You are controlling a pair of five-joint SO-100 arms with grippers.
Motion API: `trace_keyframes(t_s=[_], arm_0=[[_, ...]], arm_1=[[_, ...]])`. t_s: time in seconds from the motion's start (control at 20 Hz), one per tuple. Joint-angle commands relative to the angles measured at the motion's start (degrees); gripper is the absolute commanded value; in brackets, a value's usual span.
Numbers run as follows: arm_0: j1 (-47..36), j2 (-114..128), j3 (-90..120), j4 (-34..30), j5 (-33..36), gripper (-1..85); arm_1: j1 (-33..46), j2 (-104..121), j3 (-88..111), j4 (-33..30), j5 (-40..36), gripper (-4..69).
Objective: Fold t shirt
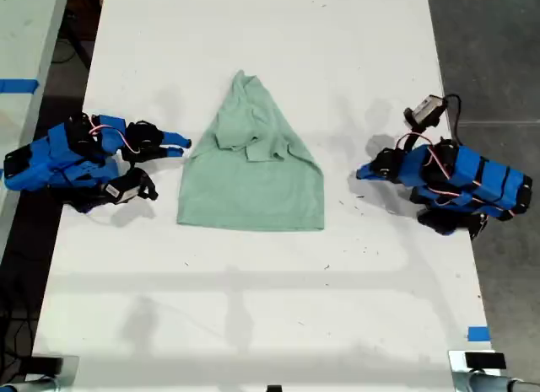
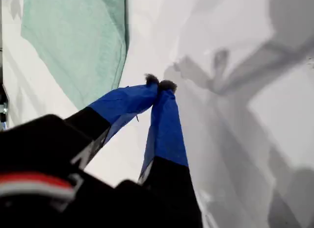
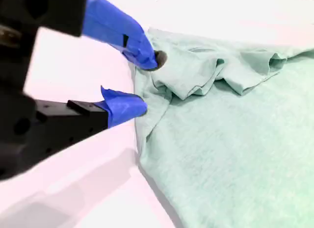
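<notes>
The pale mint-green t shirt [image 1: 253, 185] lies flat on the white table [image 1: 253, 308], tapering to a point at its far end, with sleeves folded in over the middle. My second gripper [image 1: 181, 144] is at the shirt's edge on the exterior view's left. It is open [image 3: 142, 83], with one fingertip [image 3: 147, 56] over the bunched sleeve fabric [image 3: 230, 130] and the other at the side edge. My first gripper [image 1: 360, 173] rests on the exterior view's right, a short gap from the shirt. Its tips are shut [image 2: 159, 84] on nothing, and the shirt [image 2: 78, 41] lies off beyond them.
A strip of blue tape [image 1: 477, 333] marks the table's edge at the exterior view's lower right. A second table with blue tape [image 1: 17, 85] stands past a dark gap on the exterior view's left. Dark floor [image 1: 489, 46] lies to the right.
</notes>
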Motion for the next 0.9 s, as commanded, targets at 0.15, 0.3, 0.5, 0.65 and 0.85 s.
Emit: trace_keyframes(t_s=[0.15, 0.3, 0.5, 0.65, 0.85], arm_0=[[-0.62, 0.35, 0.44, 0.26, -0.88, 11.3], [-0.62, 0.35, 0.44, 0.26, -0.88, 11.3], [-0.62, 0.35, 0.44, 0.26, -0.88, 11.3], [-0.62, 0.35, 0.44, 0.26, -0.88, 11.3], [-0.62, 0.35, 0.44, 0.26, -0.88, 11.3]], arm_1=[[-1.32, -4.48, -0.88, -1.05, 1.41, 0.5], [-2.37, -30.41, -9.58, -11.95, -1.41, -0.9], [-6.68, -65.65, -33.05, -15.64, -5.27, 13.8], [-7.47, -70.05, -37.53, -16.96, -6.59, 18.0], [-9.40, -71.28, -38.14, -21.09, -10.46, 19.8]])
